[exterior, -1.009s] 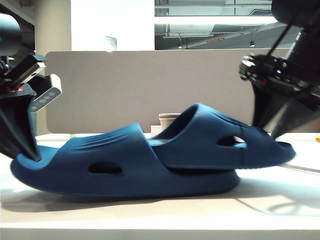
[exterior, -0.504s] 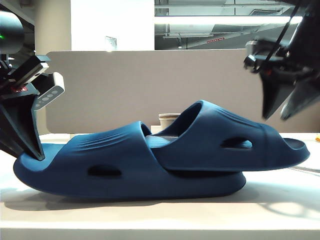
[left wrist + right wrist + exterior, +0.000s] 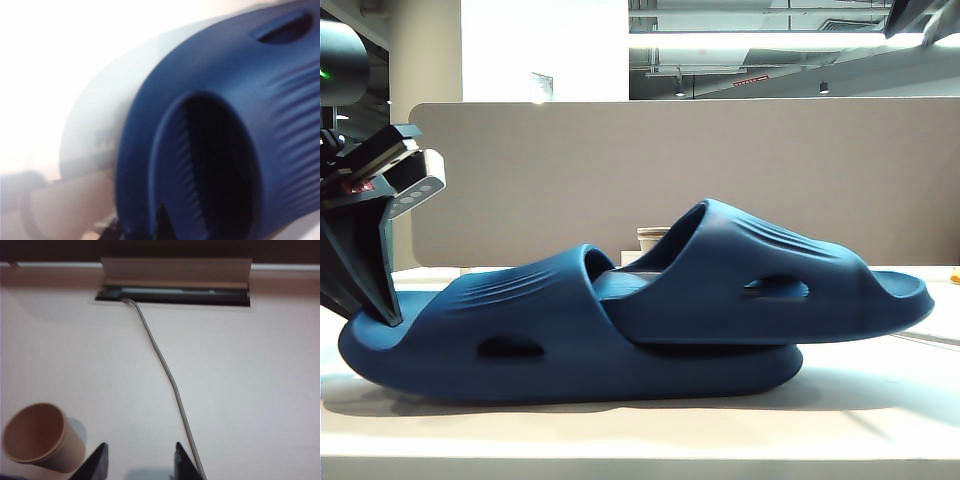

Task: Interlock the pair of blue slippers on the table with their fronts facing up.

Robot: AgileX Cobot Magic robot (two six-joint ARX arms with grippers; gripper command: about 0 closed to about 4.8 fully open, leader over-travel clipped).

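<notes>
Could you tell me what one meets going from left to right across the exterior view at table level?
Left claw clamped on the end of the lower slipper → lower slipper → paper cup behind the pair → upper slipper, nested in the lower one. The right claw, open, is raised out of that line.

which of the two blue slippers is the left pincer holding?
The lower slipper, the one resting on the table: the left pincer clamps its end at the exterior view's left. The upper slipper, nested into it, is untouched; the right pincer is open, well clear.
</notes>
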